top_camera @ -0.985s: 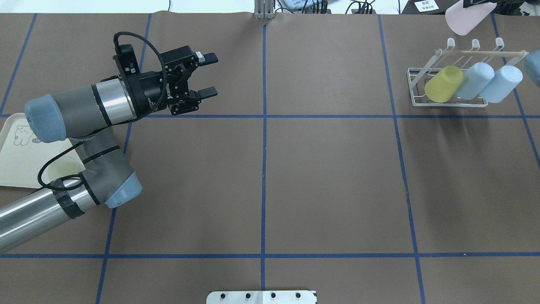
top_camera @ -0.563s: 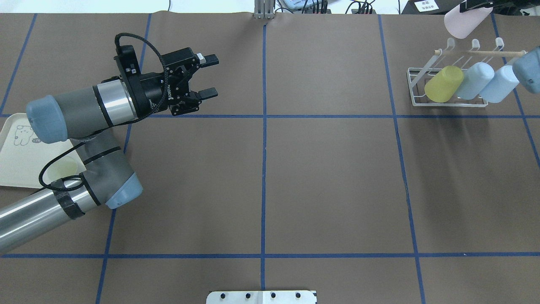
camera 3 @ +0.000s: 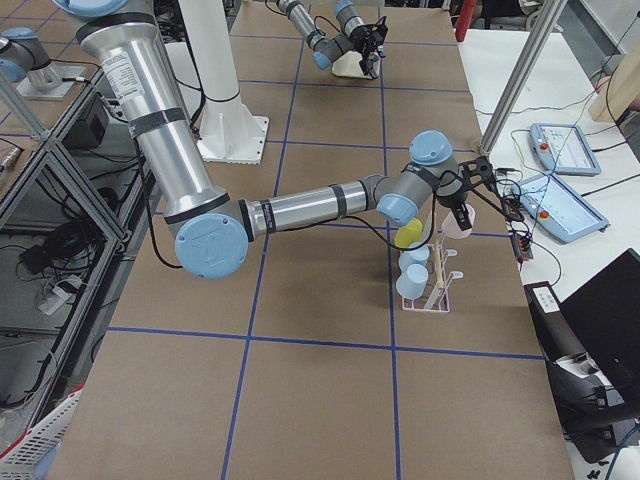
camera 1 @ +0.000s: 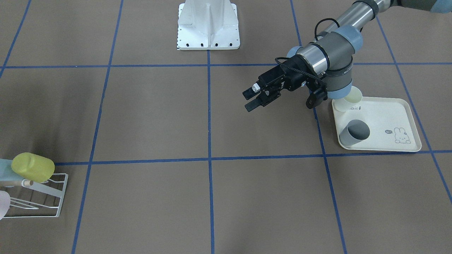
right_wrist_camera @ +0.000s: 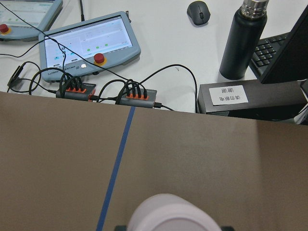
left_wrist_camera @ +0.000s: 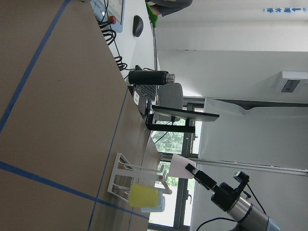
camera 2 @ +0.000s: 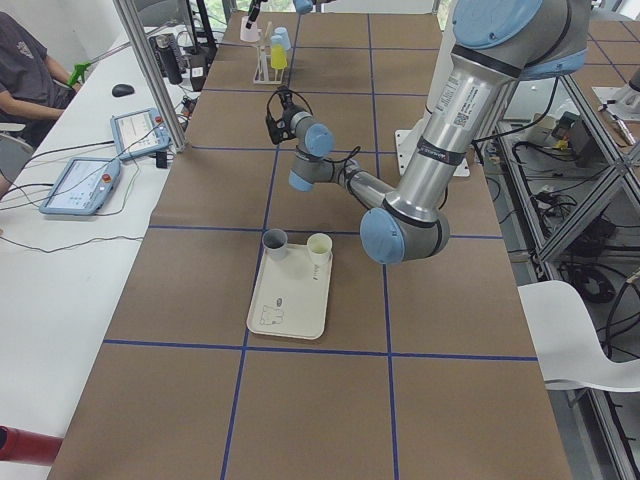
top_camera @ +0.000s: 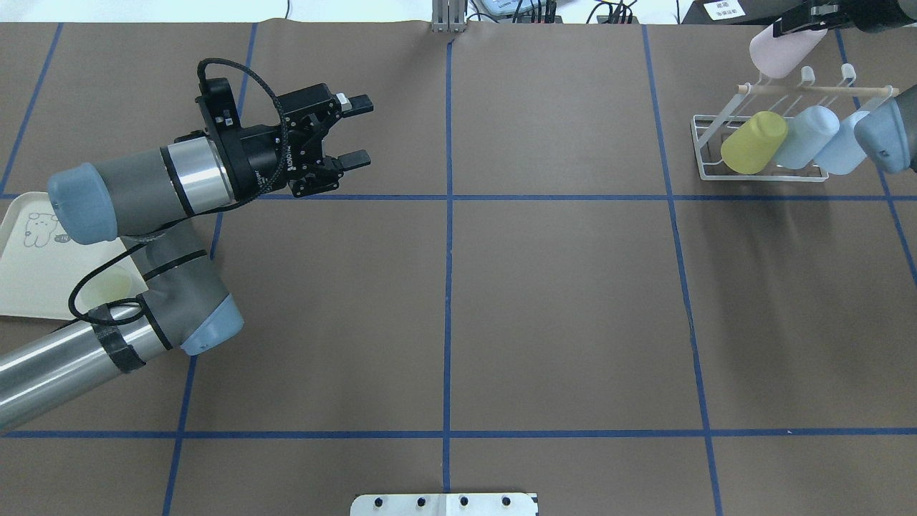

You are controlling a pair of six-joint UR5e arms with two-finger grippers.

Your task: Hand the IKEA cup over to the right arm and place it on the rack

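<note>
We find the pink cup (top_camera: 779, 51) clamped near its base in the right gripper (top_camera: 797, 23), so the hand-over is done and placing is in hand. In the overhead view the cup sits at 2 o'clock on the table, at the 12 o'clock edge of the rack (top_camera: 759, 178).

Over the last second it has drifted toward 7 o'clock. It was clear of the rack and now covers the leftmost back prong. A joint cap of the right arm (top_camera: 885, 136) has come in over the outer blue cup (top_camera: 838, 147).

We judge this the final approach onto a free prong. The yellow cup (top_camera: 752, 143) and both blue cups (top_camera: 806, 136) fill the front row.

The left gripper (top_camera: 362, 132) is spread wide and empty at 10 o'clock, almost unmoved.
</note>
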